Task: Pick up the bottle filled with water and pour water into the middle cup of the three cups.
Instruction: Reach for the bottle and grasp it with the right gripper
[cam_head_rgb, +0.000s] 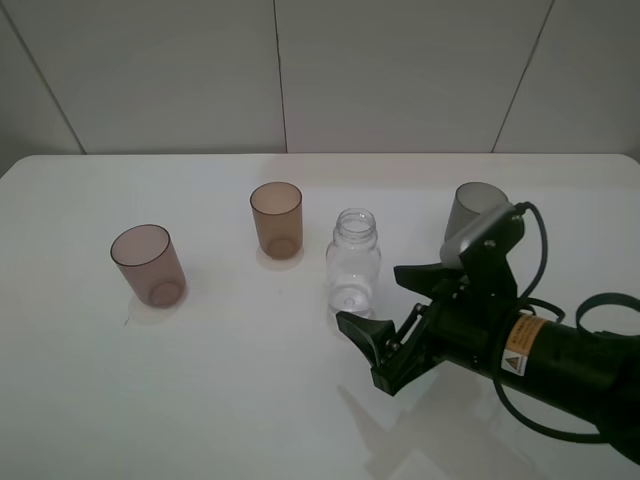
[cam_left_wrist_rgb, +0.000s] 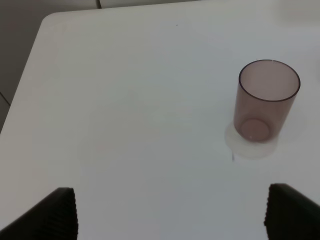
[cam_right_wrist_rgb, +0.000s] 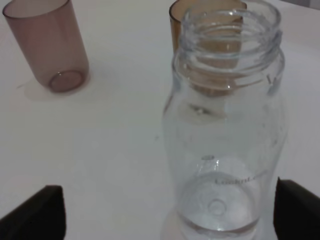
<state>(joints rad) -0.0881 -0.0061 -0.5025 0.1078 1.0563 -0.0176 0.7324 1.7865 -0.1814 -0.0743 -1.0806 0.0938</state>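
The clear bottle (cam_head_rgb: 353, 262) stands upright and uncapped near the table's middle; in the right wrist view (cam_right_wrist_rgb: 225, 125) it fills the frame, with a little water at its bottom. The amber middle cup (cam_head_rgb: 276, 219) stands just left of and behind it, and shows behind the bottle's neck in the right wrist view (cam_right_wrist_rgb: 176, 20). The pinkish-mauve cup (cam_head_rgb: 148, 264) is at the left, also seen in both wrist views (cam_left_wrist_rgb: 265, 101) (cam_right_wrist_rgb: 47, 42). The smoky grey cup (cam_head_rgb: 472, 208) is partly hidden behind the right arm. My right gripper (cam_head_rgb: 385, 308) is open just in front-right of the bottle, not touching it. My left gripper (cam_left_wrist_rgb: 170, 212) is open and empty.
The white table (cam_head_rgb: 250, 400) ends at a grey panelled wall (cam_head_rgb: 400, 70). The table's left edge and rounded corner show in the left wrist view (cam_left_wrist_rgb: 30, 65). The right arm's black body and cables (cam_head_rgb: 560, 350) lie over the table's front right.
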